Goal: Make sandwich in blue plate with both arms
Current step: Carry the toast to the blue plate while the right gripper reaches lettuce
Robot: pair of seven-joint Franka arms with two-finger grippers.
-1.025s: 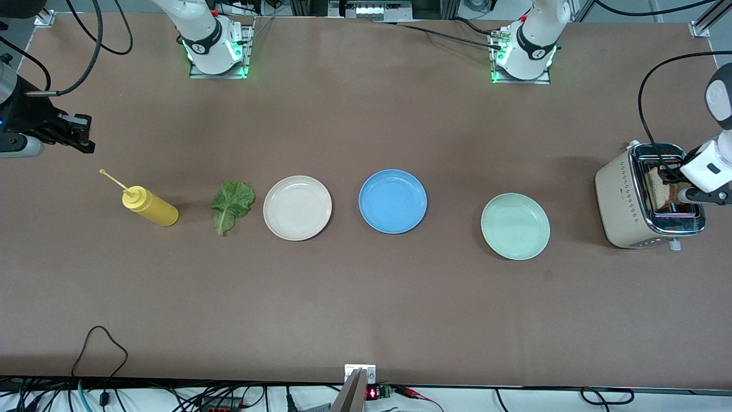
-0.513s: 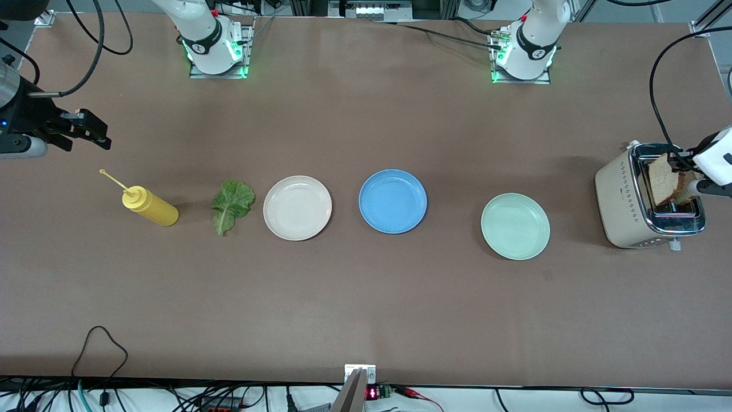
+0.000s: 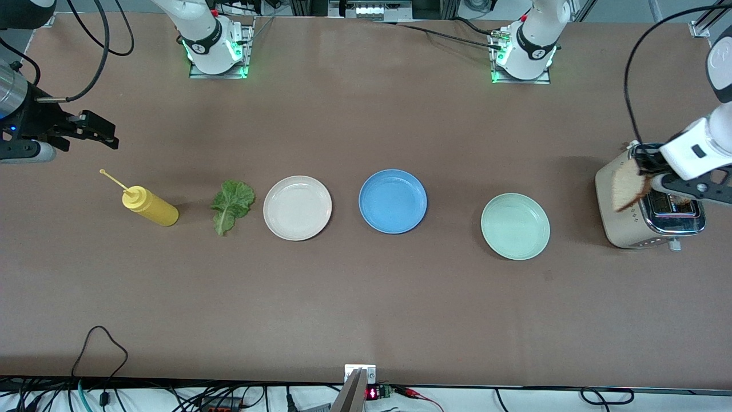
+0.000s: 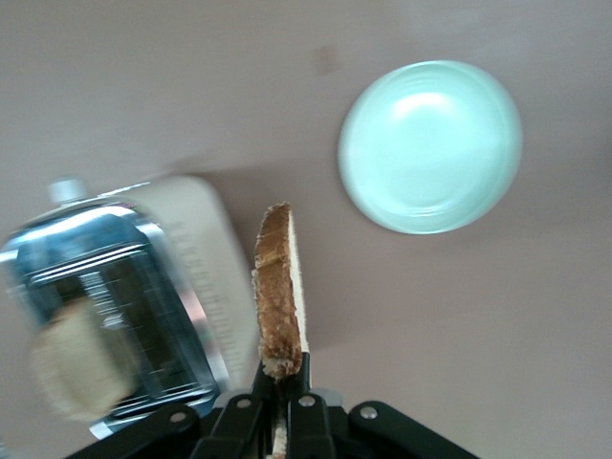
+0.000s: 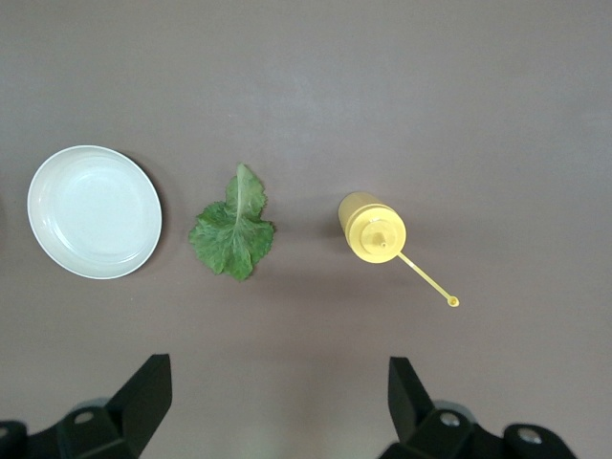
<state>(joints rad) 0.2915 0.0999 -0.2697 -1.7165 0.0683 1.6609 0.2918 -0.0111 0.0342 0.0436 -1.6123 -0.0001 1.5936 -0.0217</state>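
The blue plate [image 3: 393, 201] lies bare at the middle of the table. My left gripper [image 3: 647, 170] [image 4: 280, 368] is shut on the upper edge of a bread slice [image 3: 626, 191] [image 4: 277, 287], which hangs upright over the toaster's [image 3: 632, 229] [image 4: 186, 277] side that faces the mint plate. Another slice [image 4: 76, 359] stands in a toaster slot. The lettuce leaf [image 3: 231, 205] [image 5: 232, 234] lies flat between the cream plate and the mustard bottle. My right gripper [image 3: 102, 133] [image 5: 277, 382] hangs open and empty over bare table near the bottle.
A cream-white plate [image 3: 297, 207] [image 5: 94, 211] sits beside the blue plate toward the right arm's end, a mint-green plate [image 3: 515, 226] [image 4: 430, 145] toward the left arm's end. A yellow mustard bottle [image 3: 150, 207] [image 5: 373, 228] stands upright by the lettuce.
My left gripper has lifted the bread slice out of the toaster slot and carried it toward the mint plate. My right gripper has opened and crept toward the table's middle.
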